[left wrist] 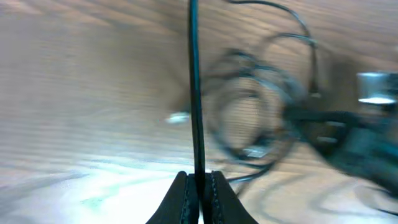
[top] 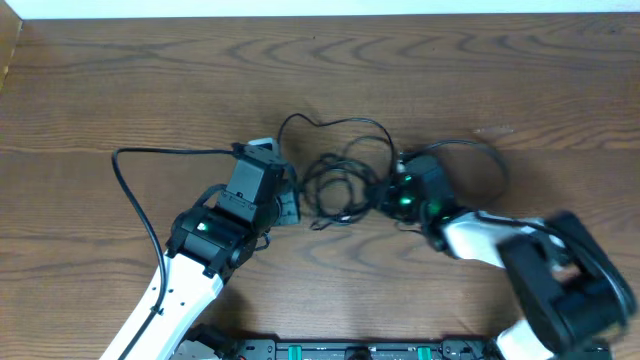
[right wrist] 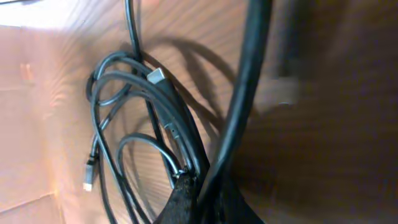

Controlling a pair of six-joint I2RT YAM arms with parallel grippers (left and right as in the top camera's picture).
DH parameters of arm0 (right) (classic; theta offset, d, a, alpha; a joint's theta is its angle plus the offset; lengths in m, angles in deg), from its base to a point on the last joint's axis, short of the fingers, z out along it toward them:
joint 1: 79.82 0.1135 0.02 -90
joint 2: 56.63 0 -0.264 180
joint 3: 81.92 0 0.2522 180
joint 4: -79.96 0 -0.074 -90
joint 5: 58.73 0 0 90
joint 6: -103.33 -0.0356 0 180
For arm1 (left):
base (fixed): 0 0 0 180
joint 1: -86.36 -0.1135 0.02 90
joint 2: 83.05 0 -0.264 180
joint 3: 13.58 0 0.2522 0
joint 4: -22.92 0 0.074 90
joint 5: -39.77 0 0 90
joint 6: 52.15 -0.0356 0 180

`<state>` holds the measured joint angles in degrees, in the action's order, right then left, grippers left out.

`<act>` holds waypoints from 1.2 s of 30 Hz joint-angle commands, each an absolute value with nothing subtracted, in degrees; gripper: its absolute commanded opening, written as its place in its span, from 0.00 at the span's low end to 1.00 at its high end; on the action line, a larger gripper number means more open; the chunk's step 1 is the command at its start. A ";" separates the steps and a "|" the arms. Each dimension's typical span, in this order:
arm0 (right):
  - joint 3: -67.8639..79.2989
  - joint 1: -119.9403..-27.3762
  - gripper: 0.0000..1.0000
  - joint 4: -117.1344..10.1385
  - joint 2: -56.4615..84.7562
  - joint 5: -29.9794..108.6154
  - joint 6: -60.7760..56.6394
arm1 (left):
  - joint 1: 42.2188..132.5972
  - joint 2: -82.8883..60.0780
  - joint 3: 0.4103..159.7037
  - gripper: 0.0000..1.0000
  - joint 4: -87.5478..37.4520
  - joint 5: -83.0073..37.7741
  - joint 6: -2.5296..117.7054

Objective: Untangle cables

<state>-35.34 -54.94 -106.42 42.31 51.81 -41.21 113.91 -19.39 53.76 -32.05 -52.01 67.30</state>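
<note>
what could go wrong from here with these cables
1. The left gripper is shut on a black cable, and the right gripper looks shut on another strand of the same tangle; pulling apart may cinch the loops tighter instead of freeing them.
2. A silver plug lies among the coils by the right gripper and could snag on a loop.
3. The left pinch sits at the tips of the fingers, so that cable might slip out.

The cables [top: 340, 185] lie mid-table [top: 150, 80], between the left gripper [top: 288, 200] and the right gripper [top: 392, 192], touching both.
</note>
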 commanded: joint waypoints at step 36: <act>-36.06 -80.62 0.01 -70.51 0.98 61.03 -34.70 | 110.92 -11.24 53.74 0.08 -22.61 -22.29 45.91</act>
<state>-35.78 -80.88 -69.73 -1.01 56.18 -22.88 111.11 -11.35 53.44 -23.35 -39.32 57.18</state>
